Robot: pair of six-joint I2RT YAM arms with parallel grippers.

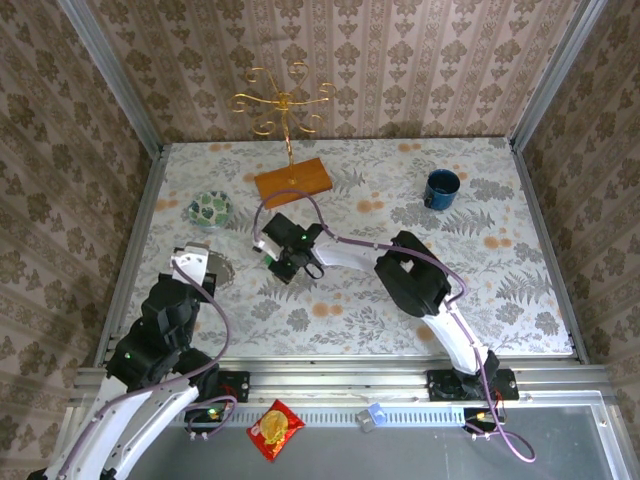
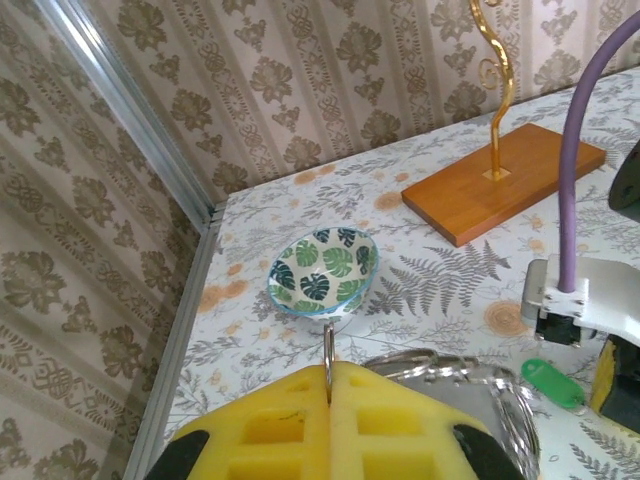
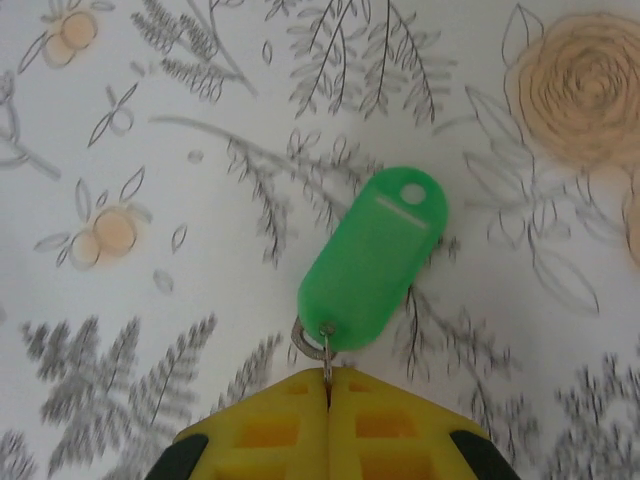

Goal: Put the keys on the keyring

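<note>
A key with a green plastic head [image 3: 375, 258] lies on the flowered table, and the yellow pads of my right gripper [image 3: 328, 375] are shut on the small metal loop at its near end. From above, the right gripper [image 1: 272, 260] is at the table's left middle with the green key [image 1: 271, 263] under its tip. My left gripper [image 2: 330, 372] is shut on a thin edge of the keyring [image 2: 328, 350], and a shiny metal tray lies on the table below. The same key [image 2: 553, 383] sits just beyond that tray. The left gripper [image 1: 205, 268] hovers a short way left of the right one.
A leaf-patterned bowl [image 1: 209, 210] [image 2: 323, 270] stands by the left wall. The gold wire stand [image 1: 285, 105] on its wooden base [image 1: 292, 182] [image 2: 505, 178] is behind the grippers. A blue cup [image 1: 441, 188] stands at the back right. A red snack packet [image 1: 275, 428] lies off the table's near edge.
</note>
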